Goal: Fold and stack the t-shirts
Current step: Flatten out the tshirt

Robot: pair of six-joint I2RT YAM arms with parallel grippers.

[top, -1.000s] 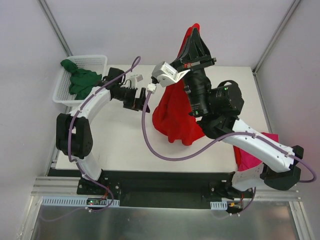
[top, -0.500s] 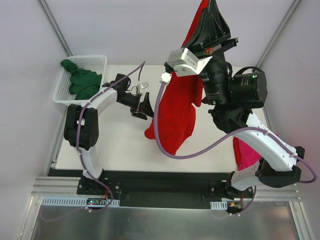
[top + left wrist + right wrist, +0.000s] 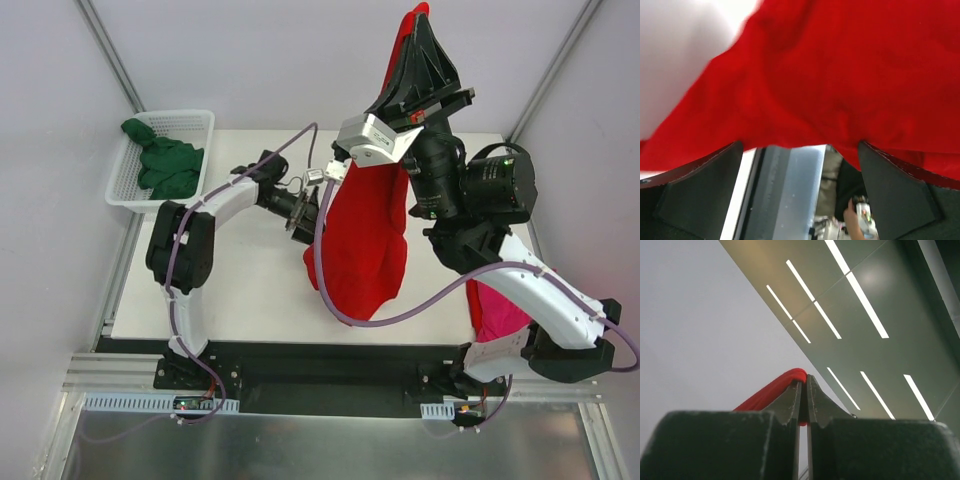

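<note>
From above, the red t-shirt (image 3: pixel 365 245) hangs over the surface (image 3: pixel 240 290) from the right claw (image 3: pixel 418 14), pinched at its top edge; the left wrist shows the left claw (image 3: pixel 800 150) spread at the soft, light lower edge, likely the place to grip; the right wrist shows jaws pressed on cloth

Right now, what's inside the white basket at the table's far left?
A bunched dark green t-shirt fills most of the white basket, one end at its far-left corner. Whatever lies under the cloth is covered.
</note>
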